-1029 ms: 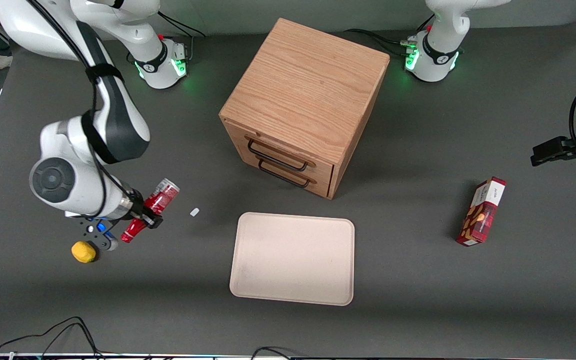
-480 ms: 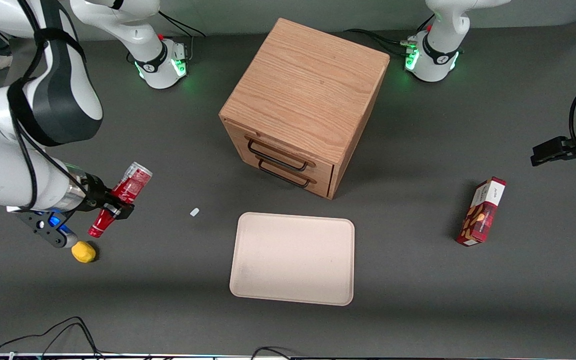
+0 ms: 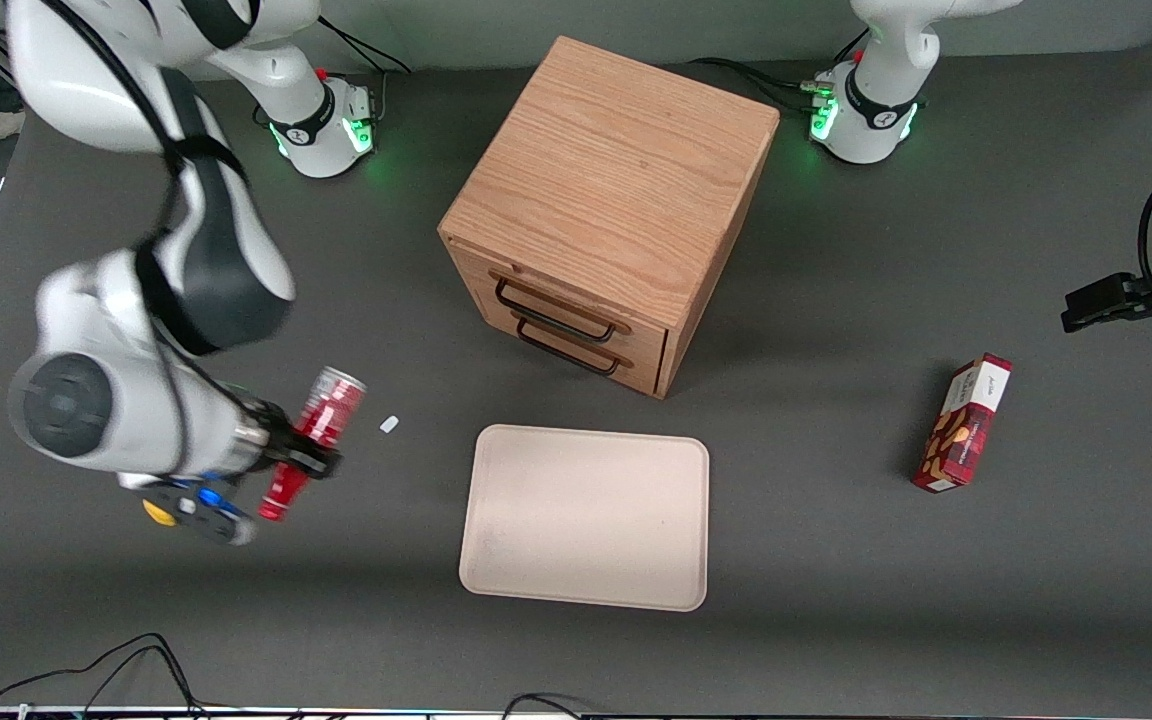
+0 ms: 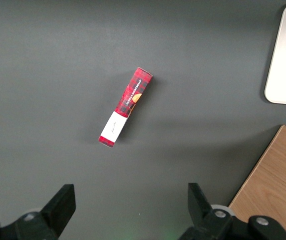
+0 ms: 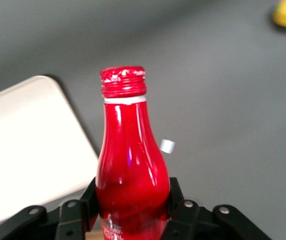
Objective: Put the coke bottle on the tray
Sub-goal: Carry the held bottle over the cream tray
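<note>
The red coke bottle (image 3: 314,438) hangs tilted above the table at the working arm's end, red cap toward the front camera and silvery base away from it. My gripper (image 3: 304,450) is shut on its body. In the right wrist view the black fingers (image 5: 175,199) press both sides of the coke bottle (image 5: 130,160) below the cap. The cream-beige tray (image 3: 586,516) lies flat in front of the drawer cabinet, apart from the bottle, toward the table's middle. Part of the tray (image 5: 27,145) shows beside the bottle in the wrist view.
A wooden cabinet (image 3: 616,190) with two drawers stands farther from the front camera than the tray. A small white scrap (image 3: 389,424) lies beside the bottle. A yellow object (image 3: 154,511) is partly hidden under my wrist. A red snack box (image 3: 964,424) lies toward the parked arm's end.
My arm swung away from the tray with the bottle and has now come back toward it, nearer the front camera. The bottle stays gripped, and the wrist now covers most of the yellow object.
</note>
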### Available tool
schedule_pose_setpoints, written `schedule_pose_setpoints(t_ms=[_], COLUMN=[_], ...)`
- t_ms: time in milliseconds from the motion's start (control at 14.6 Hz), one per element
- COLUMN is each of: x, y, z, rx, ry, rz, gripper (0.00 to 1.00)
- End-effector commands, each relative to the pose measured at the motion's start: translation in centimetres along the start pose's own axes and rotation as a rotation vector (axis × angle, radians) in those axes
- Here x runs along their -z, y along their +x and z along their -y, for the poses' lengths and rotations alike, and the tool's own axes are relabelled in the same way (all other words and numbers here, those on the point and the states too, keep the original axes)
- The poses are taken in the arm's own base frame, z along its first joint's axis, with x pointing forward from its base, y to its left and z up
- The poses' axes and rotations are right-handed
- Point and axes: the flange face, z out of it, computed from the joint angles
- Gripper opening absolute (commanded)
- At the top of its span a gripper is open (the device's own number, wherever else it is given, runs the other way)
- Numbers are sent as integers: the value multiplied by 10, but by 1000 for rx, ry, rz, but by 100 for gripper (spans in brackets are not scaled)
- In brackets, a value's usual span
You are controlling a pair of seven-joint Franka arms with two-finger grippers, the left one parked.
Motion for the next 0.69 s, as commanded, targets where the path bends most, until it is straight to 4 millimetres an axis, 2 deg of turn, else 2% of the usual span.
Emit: schedule_pose_setpoints(t_ms=[0, 137, 206, 617], x=[-41, -79, -99, -180], y=[0, -4, -15, -19], z=[49, 75, 93, 121], rx=[57, 113, 145, 249], ry=[63, 89, 85, 100], rz=[-43, -79, -88, -146], gripper=[0, 0, 0, 0])
